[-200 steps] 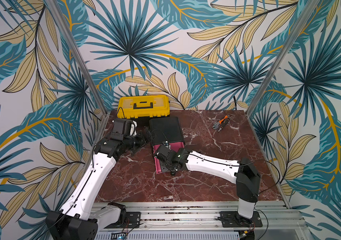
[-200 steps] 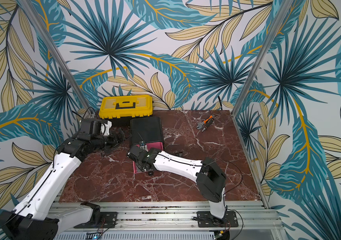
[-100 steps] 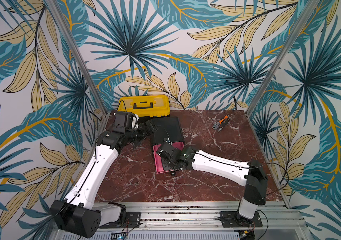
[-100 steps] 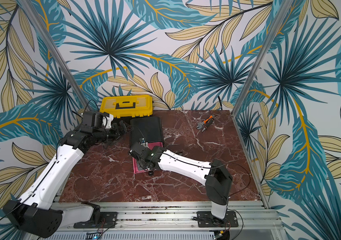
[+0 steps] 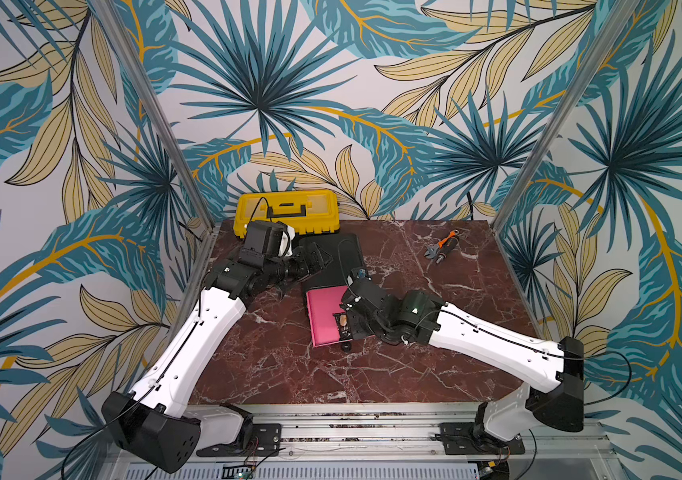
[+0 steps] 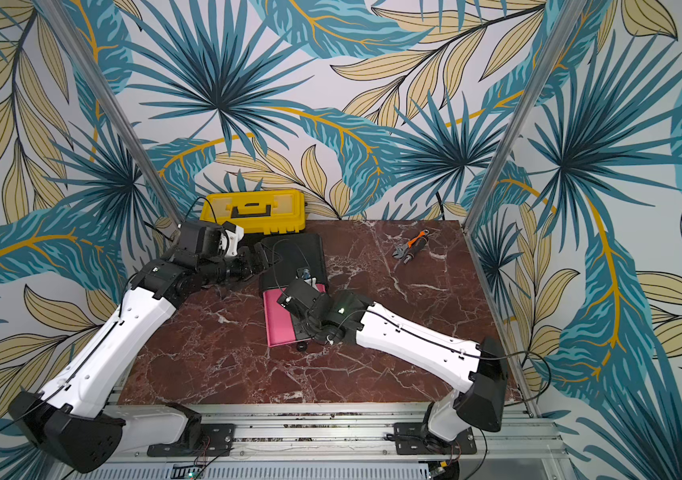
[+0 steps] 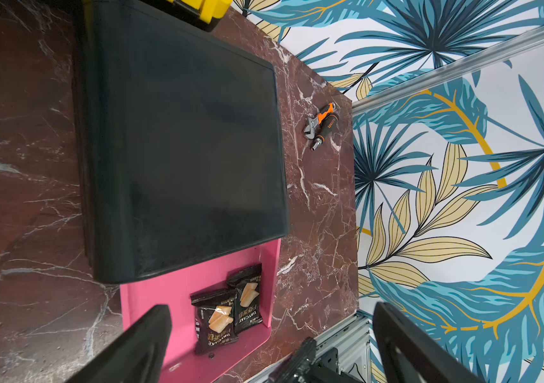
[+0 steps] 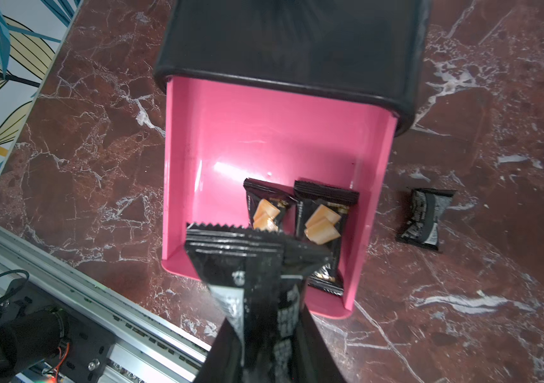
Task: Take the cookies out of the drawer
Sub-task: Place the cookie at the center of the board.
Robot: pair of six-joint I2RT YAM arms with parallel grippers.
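Observation:
The pink drawer [image 8: 264,132] stands pulled out of its black cabinet [image 8: 290,39]. Two black cookies packets [image 8: 267,209] [image 8: 322,228] lie side by side in its front corner, also seen in the left wrist view [image 7: 214,318]. My right gripper [image 8: 264,331] is above the drawer's front edge, shut on a third black packet [image 8: 250,265]. A fourth black packet [image 8: 424,219] lies on the table beside the drawer. My left gripper [image 7: 270,351] hovers open by the cabinet's left rear [image 5: 318,257], holding nothing.
A yellow toolbox [image 5: 287,210] stands against the back wall behind the cabinet [image 5: 343,257]. An orange-and-black wrench [image 5: 441,247] lies at the back right of the marble table [image 5: 414,374]. The metal rail [image 5: 352,428] runs along the front edge.
My right gripper's jaws have closed on a black packet at the drawer's front. The left arm has swung right and back, from beside the cabinet to over its left rear.

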